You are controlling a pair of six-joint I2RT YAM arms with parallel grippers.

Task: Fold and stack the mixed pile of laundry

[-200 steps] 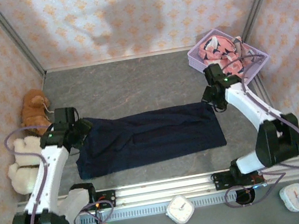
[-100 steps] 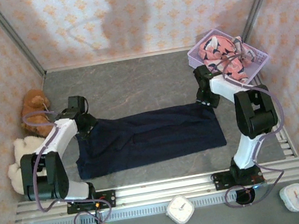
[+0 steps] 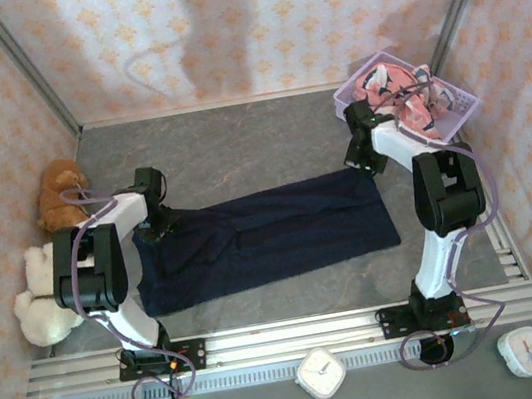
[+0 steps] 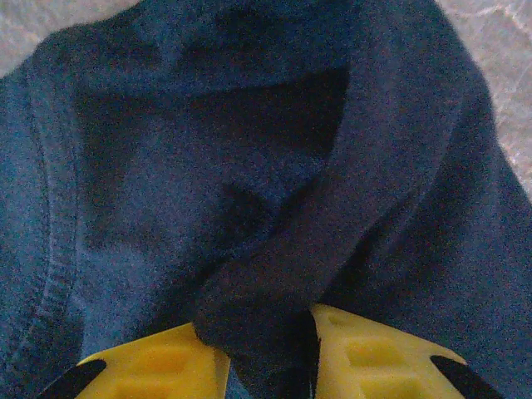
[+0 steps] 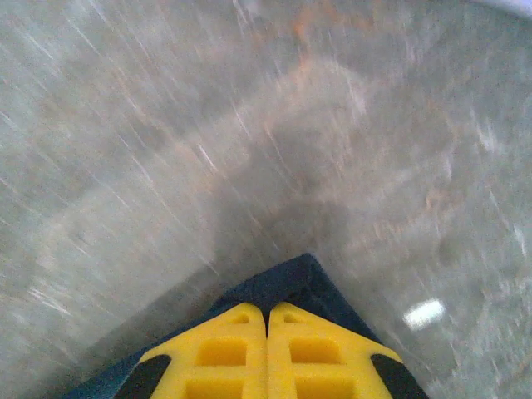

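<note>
So the left gripper (image 4: 264,329) has a fold of the navy garment (image 3: 262,239) pinched at its far-left corner; the right gripper (image 5: 268,309) (closed right up) clamps the far-right corner.

The fingers of my left gripper (image 4: 270,332) run off the bottom edge. The fold of the navy garment (image 4: 249,166) pinched between them covers their tips, and the garment spills past every edge. At my right wrist the table (image 5: 166,125) is smeared with blur, and a white speck (image 5: 424,314) is too smeared to name. My right gripper (image 5: 268,309), pressed closed and cut off below, hides all but one corner of the garment. From above, my left arm (image 3: 95,267) covers one side of the cream plush toy (image 3: 39,311).
</note>
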